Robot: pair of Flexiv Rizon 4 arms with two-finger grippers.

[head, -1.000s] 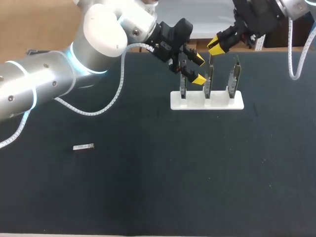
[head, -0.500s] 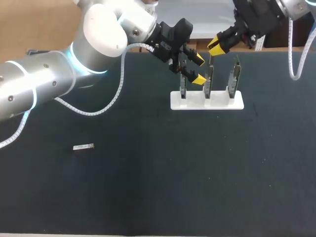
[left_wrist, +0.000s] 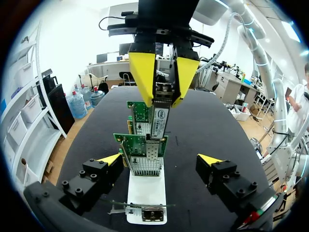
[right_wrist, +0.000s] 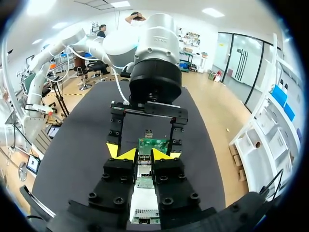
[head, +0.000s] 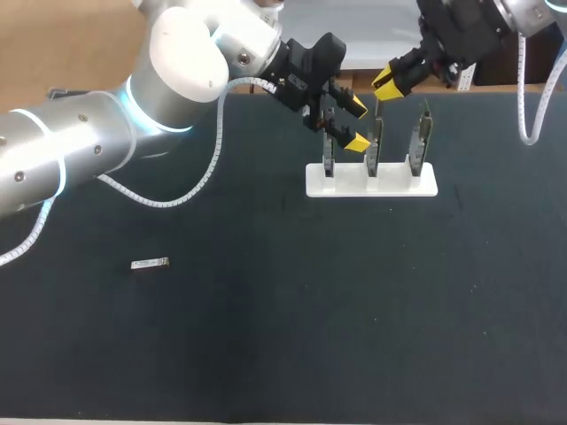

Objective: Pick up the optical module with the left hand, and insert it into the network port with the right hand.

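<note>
While our left tool (head: 357, 125) hangs wide open and empty by the rack (head: 390, 182), our right tool (head: 386, 82) pinches the optical module (left_wrist: 160, 118) above it. A 2nd module (head: 150, 264) lies apart.

This is a robotics lab, I'd say: my left arm (head: 106, 142) and right arm (head: 469, 27) meet over a black-topped table (head: 266, 354), where a white rack (head: 372, 181) stands bare green network cards (head: 373, 142) upright like a test fixture.
</note>
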